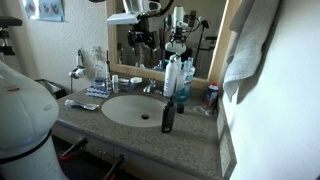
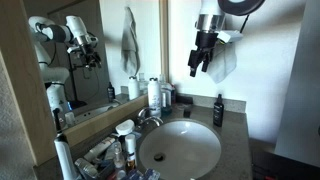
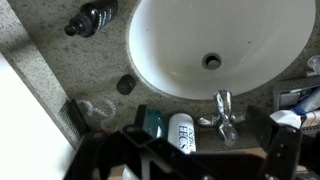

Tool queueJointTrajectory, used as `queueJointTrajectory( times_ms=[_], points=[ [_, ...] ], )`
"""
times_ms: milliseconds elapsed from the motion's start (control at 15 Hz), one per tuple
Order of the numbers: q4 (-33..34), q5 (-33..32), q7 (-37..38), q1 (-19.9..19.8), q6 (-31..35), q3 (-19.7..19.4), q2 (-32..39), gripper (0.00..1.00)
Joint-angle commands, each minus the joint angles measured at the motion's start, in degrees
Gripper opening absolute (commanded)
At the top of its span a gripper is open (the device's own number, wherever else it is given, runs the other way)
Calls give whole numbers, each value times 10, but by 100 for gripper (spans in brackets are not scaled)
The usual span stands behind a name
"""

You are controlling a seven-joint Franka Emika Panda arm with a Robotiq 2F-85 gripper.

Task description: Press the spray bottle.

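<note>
One dark spray bottle (image 2: 218, 110) stands upright on the speckled surface (image 2: 233, 135) beside the sink (image 2: 180, 150), right of centre (top left in the wrist view); the jaws hang high above, spread wide, holding nothing.

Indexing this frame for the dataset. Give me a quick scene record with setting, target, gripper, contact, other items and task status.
setting: bathroom counter with a white sink
target: dark spray bottle, upright on the counter beside the sink
gripper: gripper open, in the air above the counter, holding nothing
contact: none, gripper is apart from the spray bottle
other items: faucet, bottles behind the faucet, towel hanging at the side
task status: spray bottle not yet pressed
</note>
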Motion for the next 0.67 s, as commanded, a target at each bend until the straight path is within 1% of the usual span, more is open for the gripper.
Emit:
queueJointTrajectory(
  times_ms=[0, 600],
  points=[
    [1, -2, 1, 4, -1, -3, 0, 100],
    [2, -4, -5, 2, -1, -7, 2, 100]
  ],
)
